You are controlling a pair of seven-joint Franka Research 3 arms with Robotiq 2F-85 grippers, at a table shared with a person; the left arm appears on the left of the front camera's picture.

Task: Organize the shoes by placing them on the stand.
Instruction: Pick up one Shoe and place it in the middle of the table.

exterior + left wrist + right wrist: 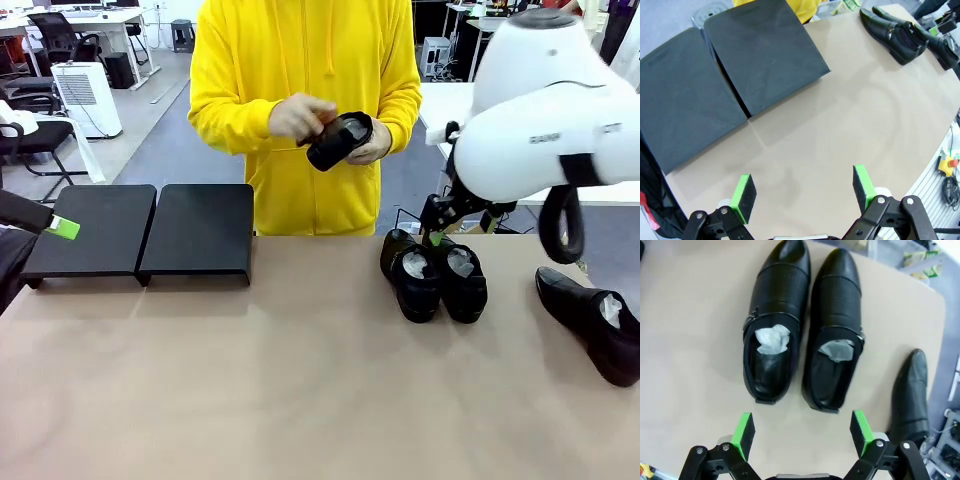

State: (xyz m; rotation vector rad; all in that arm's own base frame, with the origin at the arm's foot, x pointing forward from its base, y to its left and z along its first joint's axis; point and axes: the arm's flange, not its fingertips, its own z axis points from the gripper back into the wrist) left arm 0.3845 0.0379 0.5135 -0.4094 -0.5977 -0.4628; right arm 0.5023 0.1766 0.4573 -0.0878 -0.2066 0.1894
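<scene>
Right gripper, jaws wide and empty, sits just behind two glossy black shoes; heels nearest, long axes pointing away.

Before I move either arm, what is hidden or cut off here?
- Front view: left gripper cut by the left edge.
- Front view: held shoe partly covered by the person's hands.
- Right wrist view: lone shoe, heel behind the right gripper.
- Left wrist view: stand cut by the left edge.
</scene>
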